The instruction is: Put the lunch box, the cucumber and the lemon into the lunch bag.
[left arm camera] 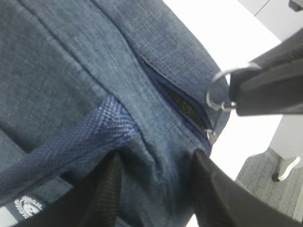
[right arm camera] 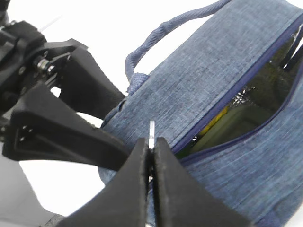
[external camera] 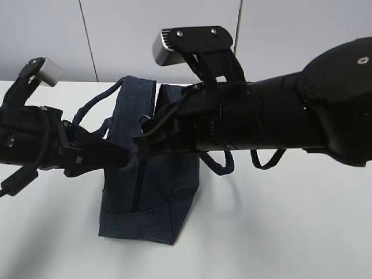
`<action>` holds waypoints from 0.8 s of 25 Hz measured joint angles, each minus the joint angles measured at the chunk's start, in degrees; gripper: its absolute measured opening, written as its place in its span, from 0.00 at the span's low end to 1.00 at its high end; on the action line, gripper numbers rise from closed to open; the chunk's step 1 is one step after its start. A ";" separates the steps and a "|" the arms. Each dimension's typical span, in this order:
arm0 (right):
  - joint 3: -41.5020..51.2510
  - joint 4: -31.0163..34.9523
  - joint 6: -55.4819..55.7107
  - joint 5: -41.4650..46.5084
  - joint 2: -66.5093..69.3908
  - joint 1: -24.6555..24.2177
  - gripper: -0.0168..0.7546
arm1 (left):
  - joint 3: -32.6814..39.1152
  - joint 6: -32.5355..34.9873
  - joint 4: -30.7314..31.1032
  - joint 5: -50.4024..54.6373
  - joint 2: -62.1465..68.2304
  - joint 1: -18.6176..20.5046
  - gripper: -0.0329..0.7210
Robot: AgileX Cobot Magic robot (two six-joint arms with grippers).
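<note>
Nearest the exterior camera stood the dark navy fabric lunch bag (external camera: 152,192), boxy and upright on the white worktop (external camera: 279,232), its zipped top running away from the viewer. That long axis was the relation that mattered: the zipper line (right arm camera: 227,106) ran from the bag's near end, where both hands met, toward the far end, and in the right wrist view it already gaped along much of its length.

The right hand (right arm camera: 151,151) was clenched tight, its two black fingers pressed together on the thin silver ring pull (left arm camera: 218,90) at the bag's end, with a sliver of metal standing up between the fingertips. Its arm reached in level from the right across the middle of the exterior view, over the bag.

The left hand (left arm camera: 156,189) came in from the left, low and roughly horizontal, its jaws part-way apart around a fold of navy cloth beside a woven loop handle (left arm camera: 80,142). It appeared to pinch the fabric and steady the bag against the pull, though a firm hold could not be confirmed.

Through the gap, something bright yellow (right arm camera: 214,120) and dark olive green showed inside, probably the lemon and the lunch box lid. The cucumber could not be made out. Judging by this, the loading looked largely done.
</note>
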 joint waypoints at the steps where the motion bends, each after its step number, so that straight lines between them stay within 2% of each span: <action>1: 0.00 -0.02 -0.07 -0.78 0.00 0.00 0.02 | 0.00 0.00 0.00 0.05 0.00 0.00 0.47; 12: -0.57 0.67 -1.81 -6.08 0.00 0.10 0.02 | 0.00 0.00 0.39 0.31 0.00 0.00 0.46; 20: -0.57 1.14 -2.24 -6.39 0.00 0.10 0.02 | 0.00 0.00 0.77 3.48 0.00 0.00 0.27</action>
